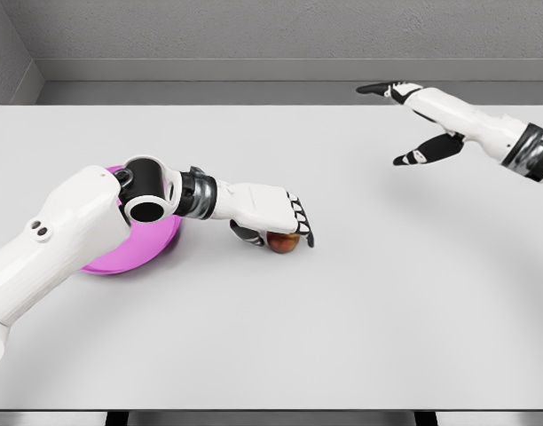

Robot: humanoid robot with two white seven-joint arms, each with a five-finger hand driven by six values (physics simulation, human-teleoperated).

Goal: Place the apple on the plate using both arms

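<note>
Here the left hand (270, 216) lies low over the apple (283, 241), its fingers (300, 217) curled down across the top and far side of the fruit while the thumb comes under from the near side, so the hand is clasped around it. Only the reddish-brown lower part of the apple shows beneath the fingertips, and it sits on the table (342, 319), or just above it; which of the two cannot be told. Back along the wrist from those fingers, the left forearm runs toward the picture's left, and its elbow joint covers part of the magenta plate (143, 251), which rests on the table well to the left of the hand, apart from the apple. The plate's near rim shows below the arm. Far across the table from the grasping fingers, toward the upper right, the right hand (427, 120) hangs above the surface with its fingers spread and relaxed, holding nothing: one dark-tipped finger points left near the table's far edge, and another reaches down and left below it.
</note>
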